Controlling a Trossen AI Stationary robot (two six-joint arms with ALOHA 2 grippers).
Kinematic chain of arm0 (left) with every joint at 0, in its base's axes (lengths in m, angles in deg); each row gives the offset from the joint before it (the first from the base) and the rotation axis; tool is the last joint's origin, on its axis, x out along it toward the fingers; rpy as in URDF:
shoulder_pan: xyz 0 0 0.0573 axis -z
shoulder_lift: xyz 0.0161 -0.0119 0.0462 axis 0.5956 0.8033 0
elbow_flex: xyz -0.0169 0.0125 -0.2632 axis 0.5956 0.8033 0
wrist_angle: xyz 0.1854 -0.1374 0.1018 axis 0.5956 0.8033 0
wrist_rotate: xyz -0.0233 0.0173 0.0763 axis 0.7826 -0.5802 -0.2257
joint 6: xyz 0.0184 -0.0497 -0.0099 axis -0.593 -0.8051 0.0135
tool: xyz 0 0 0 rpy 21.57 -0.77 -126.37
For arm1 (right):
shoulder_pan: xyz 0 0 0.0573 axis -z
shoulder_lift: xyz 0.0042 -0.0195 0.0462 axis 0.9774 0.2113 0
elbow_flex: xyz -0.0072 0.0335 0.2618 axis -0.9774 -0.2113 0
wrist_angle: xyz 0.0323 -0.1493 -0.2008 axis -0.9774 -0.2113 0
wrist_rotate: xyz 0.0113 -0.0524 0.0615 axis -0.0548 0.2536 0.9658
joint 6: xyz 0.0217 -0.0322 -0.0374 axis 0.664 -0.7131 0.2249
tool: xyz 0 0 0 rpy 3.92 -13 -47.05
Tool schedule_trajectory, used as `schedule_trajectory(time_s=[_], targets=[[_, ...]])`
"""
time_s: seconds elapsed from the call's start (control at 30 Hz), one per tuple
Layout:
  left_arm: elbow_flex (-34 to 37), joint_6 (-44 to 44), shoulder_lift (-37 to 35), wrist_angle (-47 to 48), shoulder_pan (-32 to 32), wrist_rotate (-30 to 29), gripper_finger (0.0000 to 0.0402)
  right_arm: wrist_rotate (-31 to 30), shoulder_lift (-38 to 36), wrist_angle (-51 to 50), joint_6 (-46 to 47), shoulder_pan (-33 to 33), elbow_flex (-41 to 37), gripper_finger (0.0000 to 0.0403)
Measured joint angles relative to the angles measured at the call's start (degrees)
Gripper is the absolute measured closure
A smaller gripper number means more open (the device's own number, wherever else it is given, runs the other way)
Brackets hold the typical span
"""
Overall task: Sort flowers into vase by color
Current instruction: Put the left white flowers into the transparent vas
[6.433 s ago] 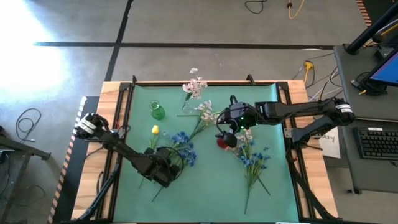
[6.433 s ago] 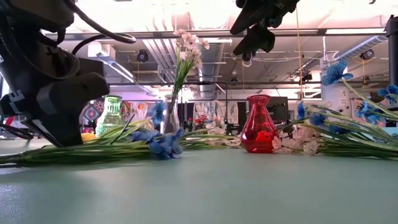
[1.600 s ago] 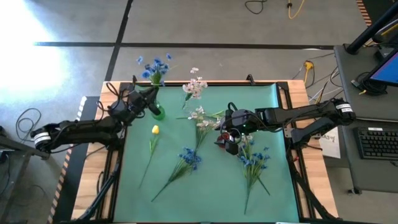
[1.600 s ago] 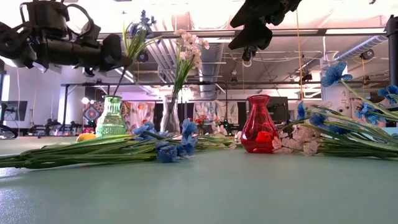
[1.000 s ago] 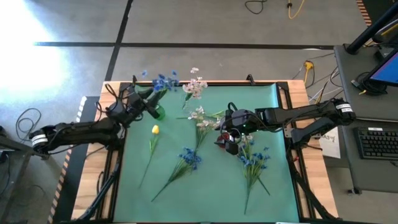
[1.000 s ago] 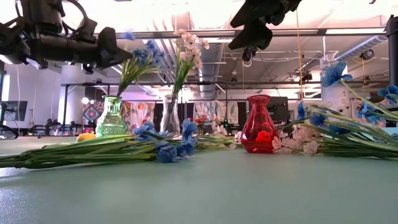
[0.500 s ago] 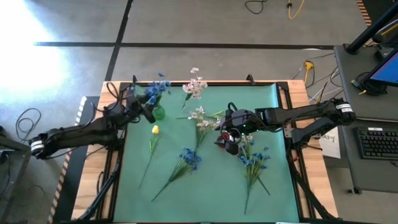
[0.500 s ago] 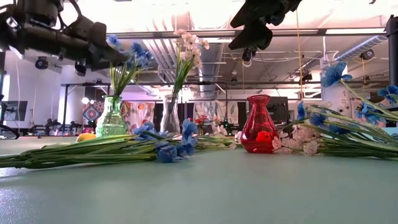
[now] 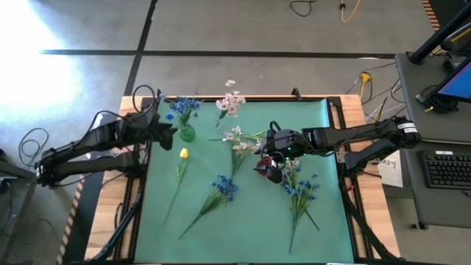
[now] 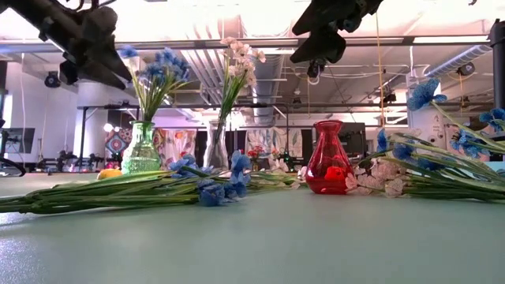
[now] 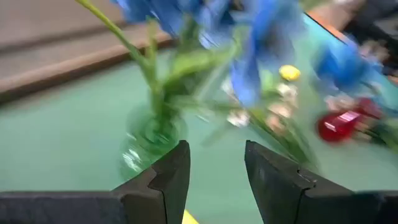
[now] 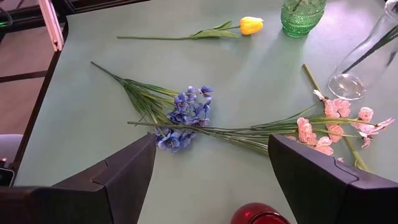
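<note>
Flowers: blue bunch (image 9: 182, 107) stands in green vase (image 9: 187, 133) at mat's far left | pink spray (image 9: 232, 101) in clear vase (image 10: 215, 147) | yellow tulip (image 9: 183, 153), more stems lie flat (loose on mat) | left gripper (image 9: 168, 129) beside green vase, fingers apart, empty | right gripper (image 9: 268, 163) over red vase (image 10: 328, 167), fingers wide apart, empty

**Blur, crops and overlaps**

Blue blossoms (image 11: 249, 50) are smearing into streaks across the left wrist view, and the green vase (image 11: 149, 140) is showing only as a hazy shape. The red vase (image 12: 258, 214) is being cut off by the right wrist picture's edge, the clear vase (image 12: 367, 59) likewise. From above, the right gripper (image 9: 266, 163) is partly covering the red vase.
</note>
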Motion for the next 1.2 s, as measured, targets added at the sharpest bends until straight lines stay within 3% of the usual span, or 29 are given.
schedule_trajectory(time_s=[0.13,0.27,0.5,0.73,0.93,1.2], targets=[[-1.69,-3.40,1.57,2.38,1.16,7.33,0.0260,0.00,0.00,0.00,0.64,0.00,0.00,0.0101],[-3.49,-7.74,2.43,8.29,2.95,10.95,0.0260,0.49,0.00,-0.20,1.14,0.00,0.02,0.0101],[-8.58,-11.95,2.95,22.19,4.54,11.05,0.0260,0.54,0.00,-0.48,1.11,0.00,0.02,0.0101],[-15.53,-13.31,2.81,28.22,4.68,10.67,0.0260,1.59,-0.10,-2.01,2.25,0.00,0.07,0.0101],[-15.78,-14.97,2.55,24.79,7.82,12.80,0.0260,2.16,-2.83,-8.95,7.35,-0.49,0.07,0.0101],[-10.00,-16.91,7.01,6.17,20.27,12.84,0.0260,2.17,-8.21,-15.53,15.29,-2.00,0.07,0.0101]])
